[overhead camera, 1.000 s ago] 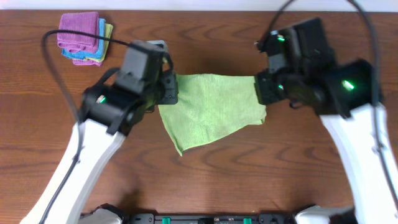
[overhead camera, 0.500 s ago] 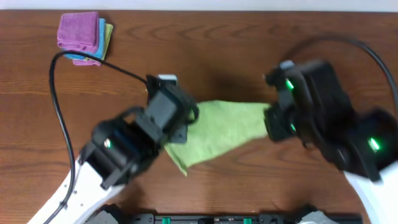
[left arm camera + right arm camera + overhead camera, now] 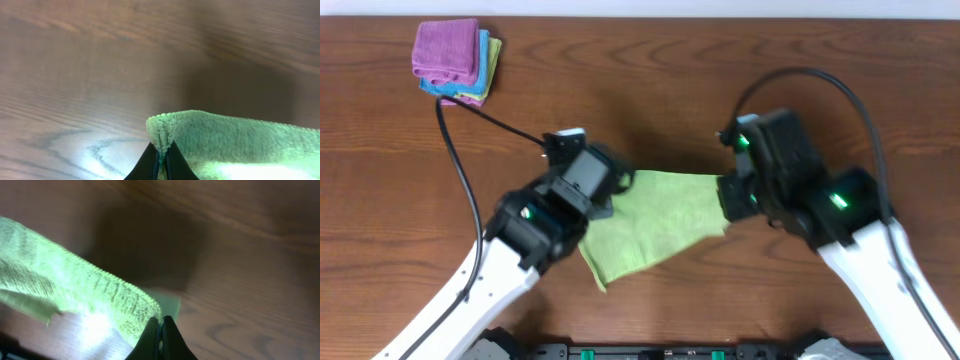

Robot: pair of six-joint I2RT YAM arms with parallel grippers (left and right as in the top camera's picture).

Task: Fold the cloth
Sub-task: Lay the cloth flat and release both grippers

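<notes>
**Table.** One table (image 3: 650,60), with a brown wood-grain top. The surface is smooth and reflects light in the wrist views.

**Arms.** Two arms: left arm (image 3: 490,290) and right arm (image 3: 890,270). Each has smooth white links and a black, boxy wrist housing. Both enter from the near edge and angle inward toward the table centre.

**Cloth.** One cloth (image 3: 655,225), lime green, with a fine, nubby microfibre pile that shows clearly in the wrist views (image 3: 230,137) (image 3: 80,282). It is located at the table centre, between the two wrists. Its upper edge spans from one gripper to the other. The remainder spreads toward the near edge and tapers to a single pointed corner at the lower left. A dark shadow lies on the wood behind the held edge. Whether the lower part touches the table cannot be determined.

**Stack.** One stack (image 3: 455,60) of four folded cloths lies at the far-left corner, well apart from the arms. It contains a purple cloth (image 3: 445,48) on top, a blue cloth (image 3: 448,92) and a yellow-green cloth (image 3: 496,50) beneath, and another purple cloth at the bottom.

**Cables.** Two black cables. The left cable (image 3: 460,175) runs past the stack. The right cable (image 3: 820,78) arcs over the right wrist.

**Grippers.** Two grippers.
- Left gripper (image 3: 622,188) (image 3: 161,156): dark, tapered fingertips pressed together on the left corner of the cloth.
- Right gripper (image 3: 723,192) (image 3: 160,330): fingertips likewise closed, pinching the right corner of the cloth.
</notes>
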